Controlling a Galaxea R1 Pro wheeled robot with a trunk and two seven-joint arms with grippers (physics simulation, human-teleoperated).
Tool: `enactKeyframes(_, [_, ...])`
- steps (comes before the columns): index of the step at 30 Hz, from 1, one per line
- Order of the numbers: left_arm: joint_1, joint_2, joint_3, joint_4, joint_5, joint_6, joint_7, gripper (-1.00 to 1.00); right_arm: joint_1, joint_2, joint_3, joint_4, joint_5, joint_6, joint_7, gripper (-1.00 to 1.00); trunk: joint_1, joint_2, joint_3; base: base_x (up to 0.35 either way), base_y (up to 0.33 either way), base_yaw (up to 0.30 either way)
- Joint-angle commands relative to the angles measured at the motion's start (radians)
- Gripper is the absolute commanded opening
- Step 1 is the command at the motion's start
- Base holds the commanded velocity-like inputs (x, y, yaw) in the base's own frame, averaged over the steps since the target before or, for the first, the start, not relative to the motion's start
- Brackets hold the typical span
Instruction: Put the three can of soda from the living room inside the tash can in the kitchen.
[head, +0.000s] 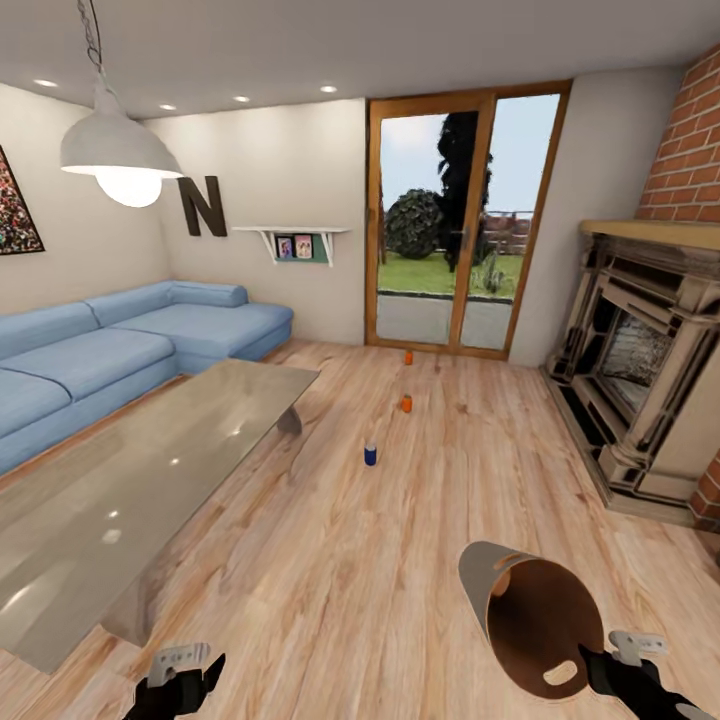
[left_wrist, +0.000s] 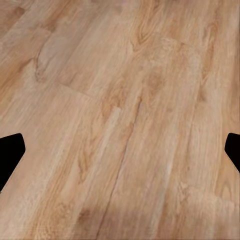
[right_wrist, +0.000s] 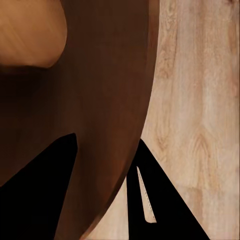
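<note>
Room: living room with pale wood-plank floor (head: 400, 560), brick chimney (head: 690, 140) over a stone fireplace (head: 640, 370), wood-framed glass doors (head: 465, 220).
Cans of soda: three upright on the floor, in a loose line running toward the doors; blue can (head: 370, 454) nearest, orange can (head: 405, 403) beyond it, second orange can (head: 408, 357) close to the doors, each well apart from the next.
Handling, cans: judged light, rigid, smooth-sided and prone to tip or roll; best taken across the mid-body with the fingers either side.
Trash can: bin (head: 525, 610), pale grey outside, orange-brown inside, carried tilted with its mouth facing the camera, well short of the cans.
Handling, bin: judged light and stiff; thin rim suits a pinch, though the wide body may swing.
Right hand: right hand (head: 612, 665) closed on the bin's rim, one finger (right_wrist: 40, 195) inside the wall, one outside.
Left hand: left hand (head: 185, 680) empty, fingers spread wide over bare floor.
Open room: broad clear floor between robot and cans.
Edges: glass tabletop (head: 140, 480) corner near the blue can; blue sofa (head: 110, 345) behind; fireplace hearth on the other side.
</note>
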Motion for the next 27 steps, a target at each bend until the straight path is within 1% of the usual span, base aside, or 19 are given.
enactKeyframes(1, [-0.001,0.0,-0.001,-0.001,0.0,0.0,-0.001,1.0,-0.001,-0.003,0.0,-0.001,-0.005,0.0,0.001,-1.0,0.0,0.0,0.0,0.321,0.0,0.0])
enactKeyframes(5, [-0.004,0.001,-0.005,-0.003,-0.001,0.002,-0.004,1.0,-0.001,-0.011,0.0,0.001,-0.004,0.0,0.002,-1.0,0.0,0.0,0.0,0.321,0.0,0.0])
enactKeyframes(6, [-0.008,0.001,-0.006,-0.004,-0.009,0.002,-0.005,1.0,-0.001,-0.013,0.0,0.002,-0.005,0.0,0.002,-1.0,0.0,0.0,0.0,0.321,0.0,0.0])
enactKeyframes(7, [-0.016,0.001,-0.006,-0.001,-0.031,0.002,-0.005,1.0,-0.001,-0.014,0.0,0.003,-0.005,0.0,0.002,-1.0,0.0,0.0,0.0,0.321,0.0,0.0])
enactKeyframes(9, [-0.021,0.001,-0.007,0.006,-0.049,-0.003,-0.006,1.0,0.0,-0.015,0.0,0.003,-0.005,0.0,0.002,-1.0,0.0,0.0,0.0,0.321,0.0,0.0])
enactKeyframes(14, [-0.024,0.002,-0.007,0.014,-0.066,-0.017,-0.006,1.0,0.0,-0.011,-0.002,0.004,-0.008,0.0,0.001,-1.0,0.0,0.0,0.0,0.321,-0.001,-0.004])
enactKeyframes(17, [-0.024,0.002,-0.007,0.017,-0.07,-0.025,-0.006,1.0,0.0,-0.01,-0.005,0.004,-0.013,0.0,0.0,-1.0,0.0,0.0,0.002,0.32,-0.037,-0.082])
enactKeyframes(22, [-0.024,0.002,-0.007,0.021,-0.07,-0.036,-0.006,1.0,0.001,-0.01,-0.006,0.004,-0.017,0.0,0.001,-1.0,0.0,0.0,0.006,0.316,-0.09,-0.18])
enactKeyframes(27, [-0.024,0.002,-0.007,0.058,-0.07,-0.041,-0.006,1.0,0.001,-0.01,-0.006,0.004,-0.017,0.0,0.002,-1.0,0.0,0.0,0.012,0.315,-0.101,-0.201])
